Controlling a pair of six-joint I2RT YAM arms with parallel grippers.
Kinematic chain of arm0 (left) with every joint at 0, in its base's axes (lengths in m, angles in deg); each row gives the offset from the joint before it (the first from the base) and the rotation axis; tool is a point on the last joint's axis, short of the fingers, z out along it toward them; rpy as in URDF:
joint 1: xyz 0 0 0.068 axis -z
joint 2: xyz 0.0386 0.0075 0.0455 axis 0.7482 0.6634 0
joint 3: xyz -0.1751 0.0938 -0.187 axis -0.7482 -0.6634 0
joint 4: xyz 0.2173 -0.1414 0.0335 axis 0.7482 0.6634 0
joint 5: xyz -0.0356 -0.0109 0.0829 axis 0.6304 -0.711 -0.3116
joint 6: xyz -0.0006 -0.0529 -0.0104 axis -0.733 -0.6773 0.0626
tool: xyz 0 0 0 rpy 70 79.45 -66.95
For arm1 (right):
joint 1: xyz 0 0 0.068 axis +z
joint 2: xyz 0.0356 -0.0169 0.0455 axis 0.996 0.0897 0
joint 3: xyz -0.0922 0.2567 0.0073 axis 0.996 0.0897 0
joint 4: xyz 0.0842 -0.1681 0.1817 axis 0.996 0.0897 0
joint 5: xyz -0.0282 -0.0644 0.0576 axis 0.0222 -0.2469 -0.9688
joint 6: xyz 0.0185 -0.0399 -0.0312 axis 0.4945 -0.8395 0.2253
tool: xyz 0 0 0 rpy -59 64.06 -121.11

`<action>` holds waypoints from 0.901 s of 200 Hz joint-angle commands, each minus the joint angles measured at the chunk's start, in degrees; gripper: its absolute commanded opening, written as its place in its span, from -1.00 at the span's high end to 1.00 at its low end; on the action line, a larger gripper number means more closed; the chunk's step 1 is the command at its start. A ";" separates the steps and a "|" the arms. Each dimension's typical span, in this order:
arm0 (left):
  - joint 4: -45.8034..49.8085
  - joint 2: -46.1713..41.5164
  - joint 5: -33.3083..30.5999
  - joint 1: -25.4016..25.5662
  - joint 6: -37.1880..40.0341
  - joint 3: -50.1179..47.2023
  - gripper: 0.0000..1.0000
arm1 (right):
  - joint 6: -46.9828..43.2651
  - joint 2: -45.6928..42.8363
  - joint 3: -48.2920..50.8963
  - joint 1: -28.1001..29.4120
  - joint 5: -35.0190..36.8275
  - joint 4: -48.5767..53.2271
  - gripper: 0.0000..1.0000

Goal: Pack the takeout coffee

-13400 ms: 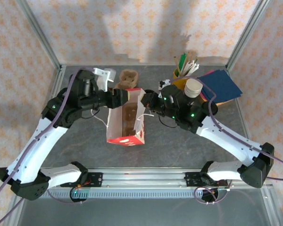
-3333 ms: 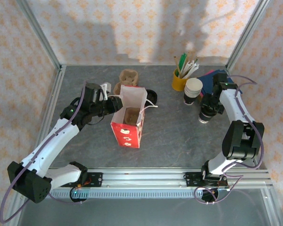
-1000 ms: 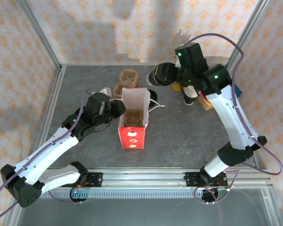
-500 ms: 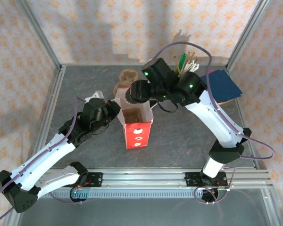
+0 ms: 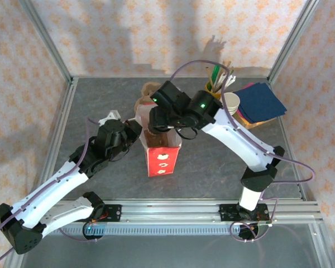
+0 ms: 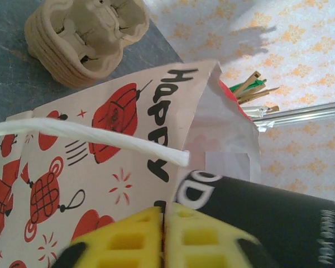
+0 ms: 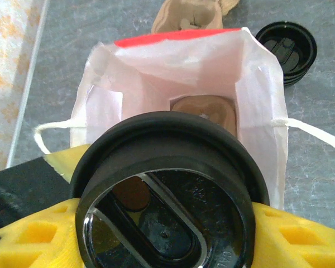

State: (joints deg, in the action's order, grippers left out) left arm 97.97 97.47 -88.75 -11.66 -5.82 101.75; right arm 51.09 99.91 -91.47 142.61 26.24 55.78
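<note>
both arms are built alike: the left arm (image 5: 56,184) and the right arm (image 5: 234,137) have long white shells on the links and black housings at the joints. each has a black base on the aluminium rail (image 5: 173,209). a thin purple cable loops loosely along each arm from the rail. two small green lights glow on the right arm's black housings farthest from the rail. the fingers (image 7: 301,234) are bright yellow, moulded with square recesses.
</note>
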 commanded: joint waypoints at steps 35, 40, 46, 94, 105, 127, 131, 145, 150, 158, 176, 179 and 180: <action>5.22 0.70 -3.71 0.32 5.99 5.61 0.25 | 1.66 3.51 -1.61 2.27 1.42 1.13 -0.02; 6.32 0.88 -4.17 0.32 6.45 6.46 0.22 | 1.67 3.74 -1.62 2.32 1.20 0.98 -0.02; 7.70 0.94 -4.93 0.32 6.80 7.16 0.19 | 1.75 3.99 -1.62 2.48 1.13 0.91 -0.02; 12.92 -1.51 -7.75 0.32 9.33 11.20 0.02 | 2.11 5.87 -2.33 3.11 1.05 0.97 -0.02; 14.94 -1.32 -7.77 0.32 10.39 13.65 -0.02 | 2.05 6.12 -2.38 3.07 0.98 0.81 -0.02; 17.59 -1.12 -7.53 0.25 12.98 17.68 -0.06 | 1.93 6.78 -2.41 3.11 0.67 0.69 -0.02; 18.24 -1.12 -7.94 0.23 13.65 18.31 -0.06 | 1.93 6.95 -2.45 3.09 0.64 0.61 -0.02; 20.53 -0.90 -9.76 0.14 16.83 21.11 -0.08 | 1.80 7.55 -2.62 3.09 0.12 0.66 -0.02; 21.18 -0.86 -10.44 0.05 18.24 21.82 -0.14 | 1.76 7.79 -2.76 3.11 0.02 0.72 -0.02; 22.26 -0.57 -11.24 -0.23 20.40 22.66 -0.22 | 1.75 8.13 -2.86 3.06 -0.09 0.75 -0.02; 24.99 0.41 -10.62 -3.07 24.47 23.15 -0.31 | 1.80 8.71 -3.15 3.22 -0.01 1.08 -0.02; 25.13 0.51 -10.01 -4.01 25.00 22.82 -0.32 | 1.83 8.83 -3.20 3.20 0.07 1.11 -0.02; 25.16 0.53 -9.76 -4.35 25.13 22.68 -0.33 | 1.79 8.82 -3.20 3.22 0.08 1.12 -0.02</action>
State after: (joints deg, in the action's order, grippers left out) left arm 116.83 97.10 -97.36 -12.41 11.41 123.83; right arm 52.53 108.08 -92.46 145.36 25.74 55.76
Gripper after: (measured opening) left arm 0.646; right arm 0.606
